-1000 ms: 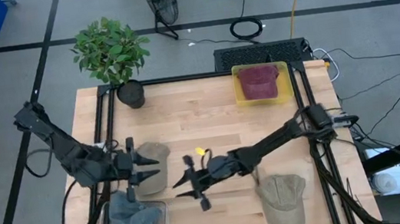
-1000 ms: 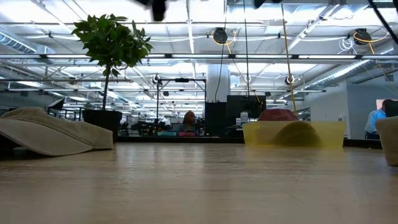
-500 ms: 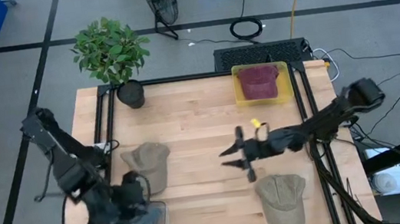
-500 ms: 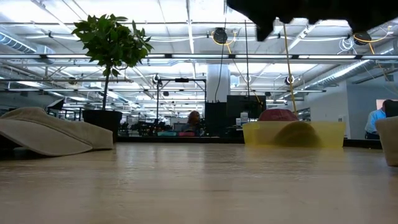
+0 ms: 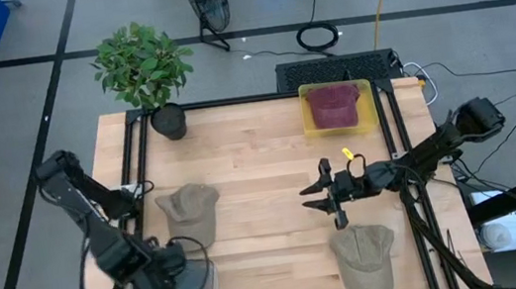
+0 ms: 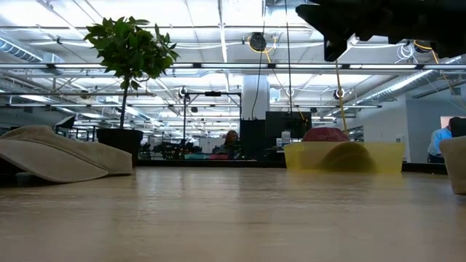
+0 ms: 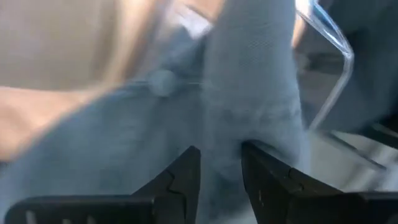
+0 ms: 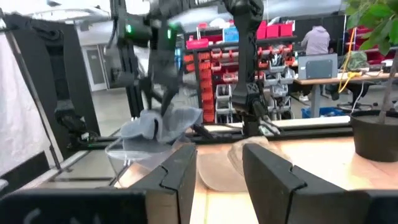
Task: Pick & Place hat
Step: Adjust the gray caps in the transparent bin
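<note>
1. Where the high view shows the tabletop's (image 5: 259,154) front-left corner, the left gripper (image 5: 168,281) sits directly over the soft grey-blue fabric hat (image 5: 193,285) in a clear plastic bin (image 5: 204,267).
2. Left wrist view: the fingers (image 7: 186,180) clench a fold of the hat.
3. High view: the right gripper (image 5: 324,194), empty with fingers apart, hovers well apart near the centre-right.

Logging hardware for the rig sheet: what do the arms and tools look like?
Both arms are dark, jointed tube links. The right arm carries a yellow tag near its wrist; the right tool has two flat black fingers. The left tool matches. Black cables trail by both bases.
</note>
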Controlling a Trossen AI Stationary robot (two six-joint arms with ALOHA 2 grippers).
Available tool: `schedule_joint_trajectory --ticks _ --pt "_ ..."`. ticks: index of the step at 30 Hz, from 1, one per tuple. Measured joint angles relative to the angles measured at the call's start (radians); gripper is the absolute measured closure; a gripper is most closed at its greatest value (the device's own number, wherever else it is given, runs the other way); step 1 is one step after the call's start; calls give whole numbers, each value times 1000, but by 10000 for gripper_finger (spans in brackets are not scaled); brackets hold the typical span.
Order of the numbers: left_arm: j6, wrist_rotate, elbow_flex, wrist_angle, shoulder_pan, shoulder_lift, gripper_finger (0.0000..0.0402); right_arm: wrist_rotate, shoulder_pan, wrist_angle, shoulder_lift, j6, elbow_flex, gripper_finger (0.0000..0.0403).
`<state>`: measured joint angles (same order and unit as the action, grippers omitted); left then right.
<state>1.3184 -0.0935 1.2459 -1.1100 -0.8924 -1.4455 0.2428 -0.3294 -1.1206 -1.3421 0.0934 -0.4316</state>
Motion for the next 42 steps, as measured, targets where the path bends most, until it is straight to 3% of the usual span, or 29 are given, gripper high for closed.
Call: schedule_joint_trajectory --ticks 9,14,20,27,32,38,42 --pt "57 -279 -257 429 61 0 284 34 0 -13 0 0 0 282" --pt "110 -349 -304 538 61 0 284 44 0 -12 0 0 0 282" --pt "97 -327 -304 458 87 37 284 44 0 2 -1 0 0 282" --pt "158 -334 -304 202 114 42 284 44 0 4 -1 4 0 282" --pt "185 -359 -304 197 104 41 284 44 0 11 -1 2 0 282" --pt "187 -306 -309 202 108 42 284 44 0 19 -1 11 0 282" --pt "88 -293 -310 197 142 48 284 44 0 18 -1 6 0 282"
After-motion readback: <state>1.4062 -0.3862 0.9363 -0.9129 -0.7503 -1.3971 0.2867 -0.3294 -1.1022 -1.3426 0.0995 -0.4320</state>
